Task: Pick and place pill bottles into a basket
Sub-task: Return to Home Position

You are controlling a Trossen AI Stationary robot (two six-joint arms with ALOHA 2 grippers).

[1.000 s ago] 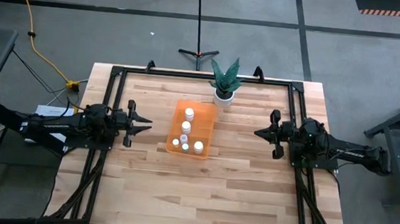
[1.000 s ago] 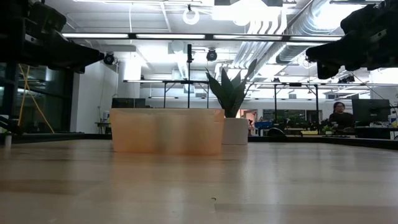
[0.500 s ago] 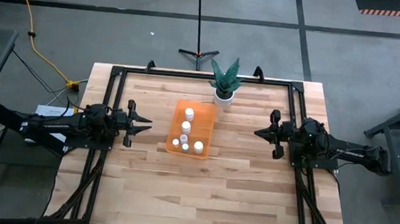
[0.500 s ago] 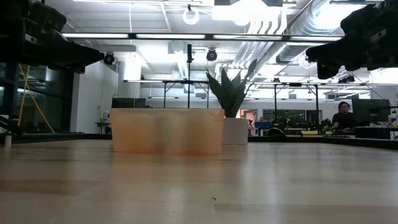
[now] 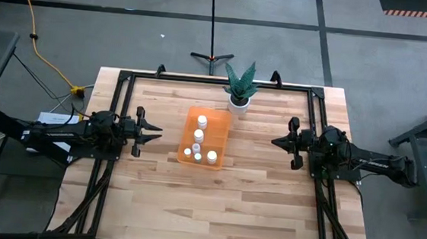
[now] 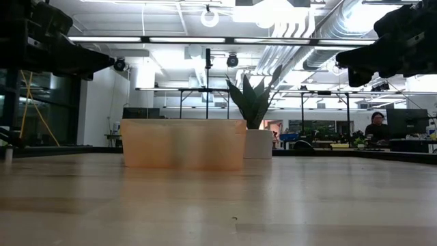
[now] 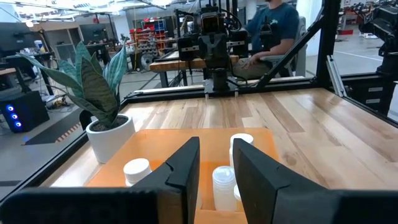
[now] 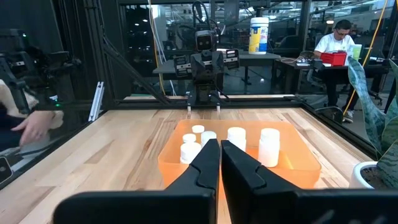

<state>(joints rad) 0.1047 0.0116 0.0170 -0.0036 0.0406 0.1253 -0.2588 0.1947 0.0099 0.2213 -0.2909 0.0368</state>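
The orange basket stands at the middle of the table and holds several small white pill bottles, standing upright on its floor. It also shows in the low view, the left wrist view and the right wrist view. My left gripper hovers to the basket's left, pointing at it, its fingers a little apart and empty. My right gripper hovers to the basket's right, pointing at it, shut and empty.
A white pot with a green plant stands just beyond the basket's far right corner. A black frame runs along the table's far and side edges. People show beyond the table, and a hand.
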